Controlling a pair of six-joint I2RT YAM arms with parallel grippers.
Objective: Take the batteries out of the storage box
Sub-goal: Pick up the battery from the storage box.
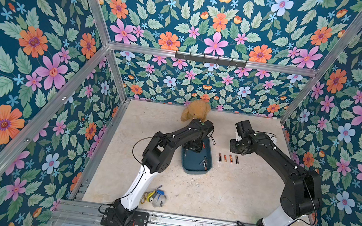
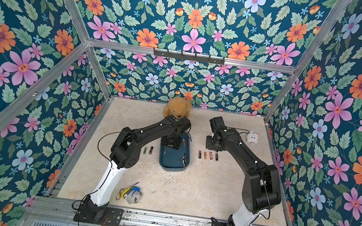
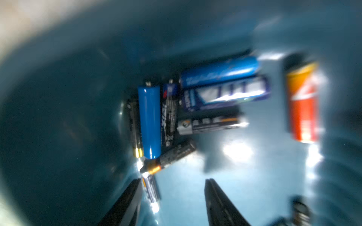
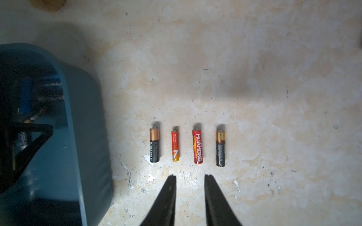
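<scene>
L pincer: inside storage box, far end; jaws moderately wide, nothing clamped. One small cell lies just beside a finger. Other batteries: cluster on box floor ahead of pincer; a few more at near end. R pincer: above table, right of box; jaws narrow, empty. On table ahead of it: four cells in a row; two cells left of box.
</scene>
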